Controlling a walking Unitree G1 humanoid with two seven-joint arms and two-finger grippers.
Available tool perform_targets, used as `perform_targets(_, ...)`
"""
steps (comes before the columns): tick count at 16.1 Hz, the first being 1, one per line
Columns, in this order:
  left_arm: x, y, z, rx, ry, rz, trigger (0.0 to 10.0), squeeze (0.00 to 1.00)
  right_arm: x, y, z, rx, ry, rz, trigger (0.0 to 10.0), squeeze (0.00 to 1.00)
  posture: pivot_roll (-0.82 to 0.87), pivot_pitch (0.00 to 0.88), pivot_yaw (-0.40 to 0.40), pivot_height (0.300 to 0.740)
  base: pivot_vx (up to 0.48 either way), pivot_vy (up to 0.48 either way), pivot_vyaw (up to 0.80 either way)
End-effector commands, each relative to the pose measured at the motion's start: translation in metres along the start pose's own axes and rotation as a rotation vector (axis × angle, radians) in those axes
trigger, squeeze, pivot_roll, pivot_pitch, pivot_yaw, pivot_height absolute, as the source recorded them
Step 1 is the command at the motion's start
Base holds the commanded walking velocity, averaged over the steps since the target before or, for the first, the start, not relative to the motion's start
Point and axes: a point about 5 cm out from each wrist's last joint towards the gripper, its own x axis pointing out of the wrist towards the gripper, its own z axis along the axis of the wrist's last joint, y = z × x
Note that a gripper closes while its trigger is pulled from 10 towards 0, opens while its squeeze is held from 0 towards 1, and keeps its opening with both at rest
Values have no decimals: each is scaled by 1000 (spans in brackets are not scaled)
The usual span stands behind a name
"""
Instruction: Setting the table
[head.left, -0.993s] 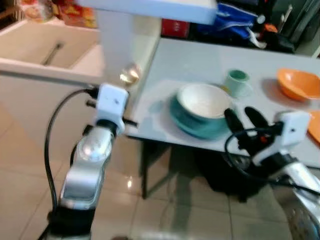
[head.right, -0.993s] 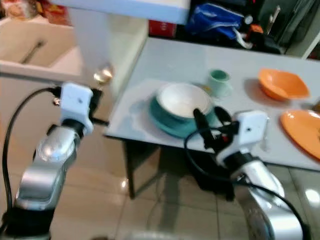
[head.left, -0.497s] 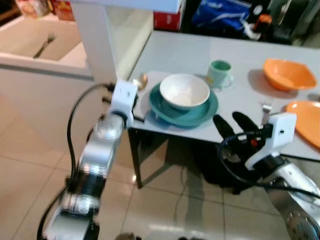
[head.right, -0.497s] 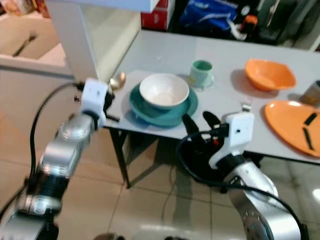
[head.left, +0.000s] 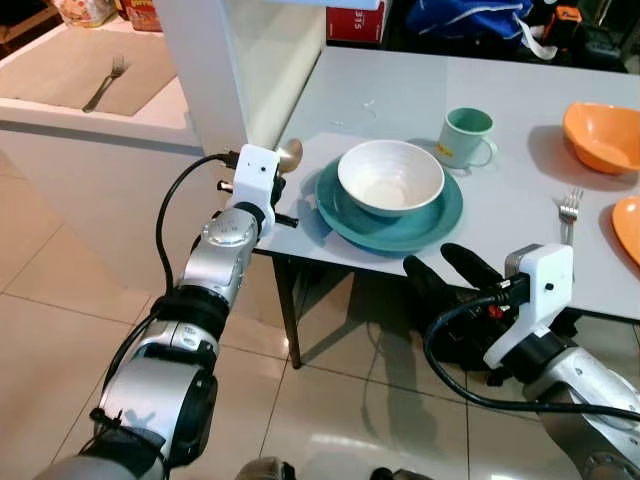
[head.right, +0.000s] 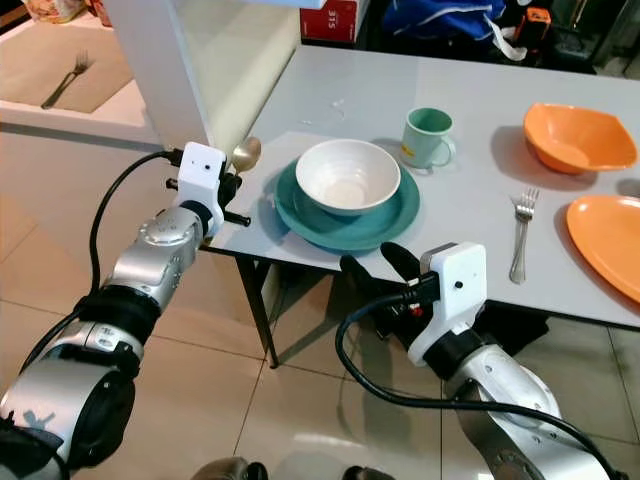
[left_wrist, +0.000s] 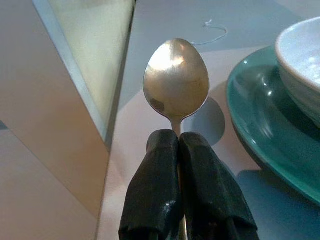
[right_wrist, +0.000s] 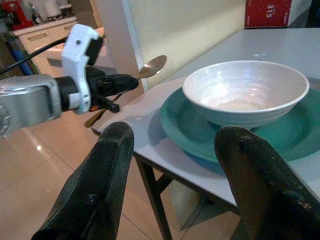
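Observation:
My left gripper (left_wrist: 177, 142) is shut on a gold spoon (left_wrist: 176, 80), held just above the table's left corner beside the teal plate (head.left: 337, 213). The spoon's bowl (head.right: 245, 153) points toward the back of the table. A white bowl (head.left: 390, 178) sits on the teal plate. My right gripper (head.right: 372, 265) hangs open in front of the table's near edge, below the plate, with nothing between its fingers (right_wrist: 102, 185).
A green mug (head.left: 466, 135) stands behind the plate. A fork (head.left: 567, 212) lies to the right, between the teal plate and an orange plate (head.right: 608, 242). A white pillar (head.left: 205, 70) rises at the table's left corner. Another fork (head.left: 103, 84) lies on the counter.
The camera has tilted down and the view has steadied. My left gripper with the spoon has come closer to the table corner by the teal plate. My right gripper has dropped lower.

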Motion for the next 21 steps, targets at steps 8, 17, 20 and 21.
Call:
perform_targets(8,9,3,10,1,-21,45,10000,0,-9,9,13,-27,8,22,10000,0,-159,223,50,740,0,0,0)
perform_targets(17,11,6,14,63,-30,89,10000,0,-14,5,26,-52,3,-18,10000,0,-222,280,25,740,0,0,0)
perform_targets(20,11,12,18,64,-29,122,10000,0,-17,5,27,-54,15,-18,10000,0,-234,285,21,740,0,0,0)
perform_targets(21,11,14,18,66,-29,131,10000,16,-17,5,27,-55,17,-18,10000,0,-238,286,18,740,0,0,0)
